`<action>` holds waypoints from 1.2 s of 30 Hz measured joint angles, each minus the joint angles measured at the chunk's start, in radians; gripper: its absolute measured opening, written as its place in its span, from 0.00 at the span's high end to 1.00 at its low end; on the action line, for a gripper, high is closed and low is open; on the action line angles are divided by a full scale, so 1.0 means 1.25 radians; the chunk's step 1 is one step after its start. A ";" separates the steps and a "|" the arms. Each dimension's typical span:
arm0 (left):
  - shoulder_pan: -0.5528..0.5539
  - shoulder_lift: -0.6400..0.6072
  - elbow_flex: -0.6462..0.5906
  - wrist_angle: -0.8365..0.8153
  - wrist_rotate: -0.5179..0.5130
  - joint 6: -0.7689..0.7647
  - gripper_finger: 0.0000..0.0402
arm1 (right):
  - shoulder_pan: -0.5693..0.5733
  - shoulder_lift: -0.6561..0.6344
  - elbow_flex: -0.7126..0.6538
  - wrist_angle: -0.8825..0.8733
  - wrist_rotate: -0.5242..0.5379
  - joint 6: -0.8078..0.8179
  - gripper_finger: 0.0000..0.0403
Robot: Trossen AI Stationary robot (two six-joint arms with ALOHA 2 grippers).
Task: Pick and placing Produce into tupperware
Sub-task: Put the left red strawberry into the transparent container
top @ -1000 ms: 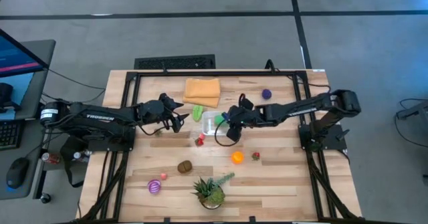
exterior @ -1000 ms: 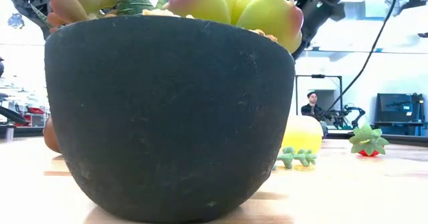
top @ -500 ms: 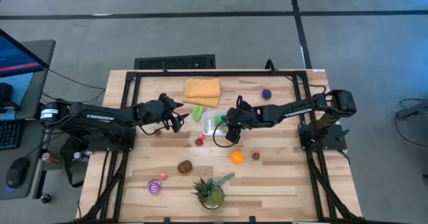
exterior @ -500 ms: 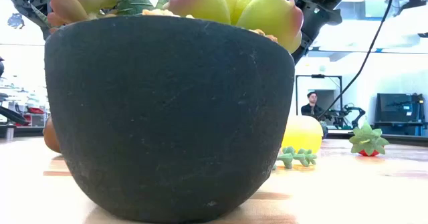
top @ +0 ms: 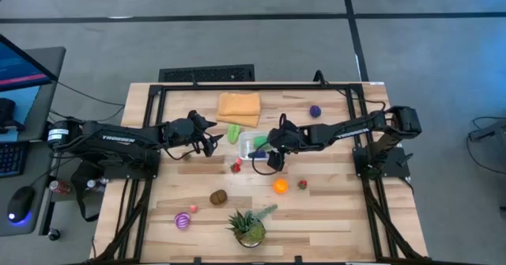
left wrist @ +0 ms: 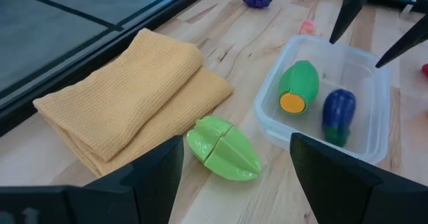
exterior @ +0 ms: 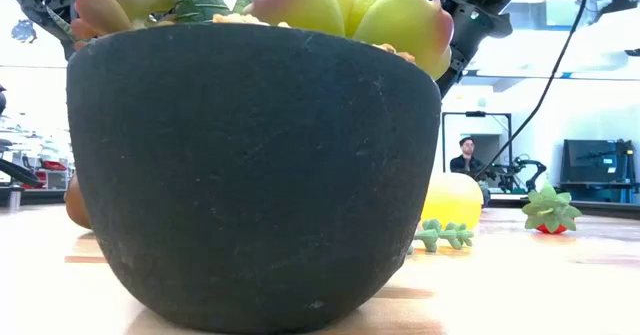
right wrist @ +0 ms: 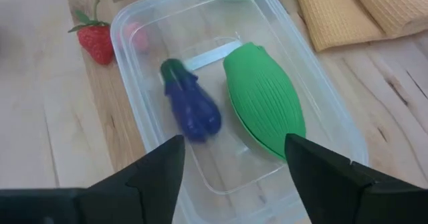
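Note:
The clear tupperware point(right wrist: 227, 110) stands at mid-table point(top: 254, 146). In it lie a purple eggplant point(right wrist: 190, 107) and a green ribbed half with an orange cut face point(left wrist: 297, 87). My right gripper point(right wrist: 234, 184) hovers open just above the tub, nothing between its fingers. My left gripper point(left wrist: 234, 184) stands open left of the tub, by a light-green split vegetable point(left wrist: 224, 147) lying on the table. Other produce lies loose on the wood: a purple berry bunch point(top: 315, 111), strawberries point(top: 236, 166) point(top: 302, 184), an orange point(top: 281, 186), a brown piece point(top: 218, 196), a striped pink-purple ball point(top: 183, 220).
A folded orange cloth point(top: 239, 107) lies behind the tub. A spiky potted plant point(top: 249, 225) stands near the front edge and its dark pot point(exterior: 250, 175) fills the low view. A black frame point(top: 158, 123) runs along the table's sides. A person sits far off in the room point(exterior: 465, 155).
My right gripper has moved slightly lower over the tub. The purple eggplant now lies inside the tub beneath its open fingers, where it did not show a second ago.

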 joint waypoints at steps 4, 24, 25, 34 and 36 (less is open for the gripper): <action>0.000 0.000 0.000 -0.002 0.051 0.031 0.34 | 0.000 -0.011 0.000 -0.005 0.001 -0.017 0.37; 0.002 0.000 0.000 -0.003 0.030 0.020 0.34 | -0.018 -0.187 0.000 -0.245 0.011 -0.139 0.37; 0.006 0.000 0.000 0.000 0.013 0.005 0.34 | -0.022 -0.192 0.000 -0.253 0.011 -0.137 0.37; 0.037 0.000 0.049 -0.197 0.097 -0.074 0.34 | -0.032 -0.199 0.000 -0.315 0.011 -0.146 0.37; 0.031 0.000 0.082 -0.299 0.100 -0.103 0.34 | -0.032 -0.199 0.000 -0.324 0.010 -0.154 0.37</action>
